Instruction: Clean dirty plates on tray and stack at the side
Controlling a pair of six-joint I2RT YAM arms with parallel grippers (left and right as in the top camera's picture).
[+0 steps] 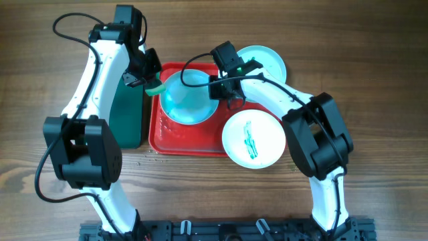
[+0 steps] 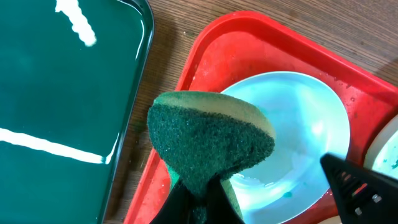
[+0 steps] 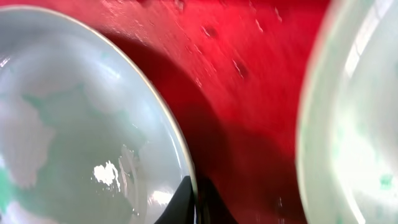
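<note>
A pale-blue plate [image 1: 188, 98] sits tilted on the red tray [image 1: 175, 142]. My right gripper [image 1: 224, 92] is shut on its right rim [image 3: 180, 149] and holds that edge up. My left gripper [image 1: 148, 79] is shut on a green sponge [image 2: 211, 140], just left of the plate and above the tray's left rim. A second plate [image 1: 254, 137] with green streaks lies on the tray's right edge. A third plate [image 1: 267, 61] lies on the tray's back right corner. In the left wrist view the held plate [image 2: 298, 124] shows faint green spots.
A dark green tray [image 1: 128, 114] lies left of the red tray, under my left arm; it also fills the left of the left wrist view [image 2: 56, 93]. Water drops speckle the red tray [image 3: 249, 56]. Wood table surrounds everything.
</note>
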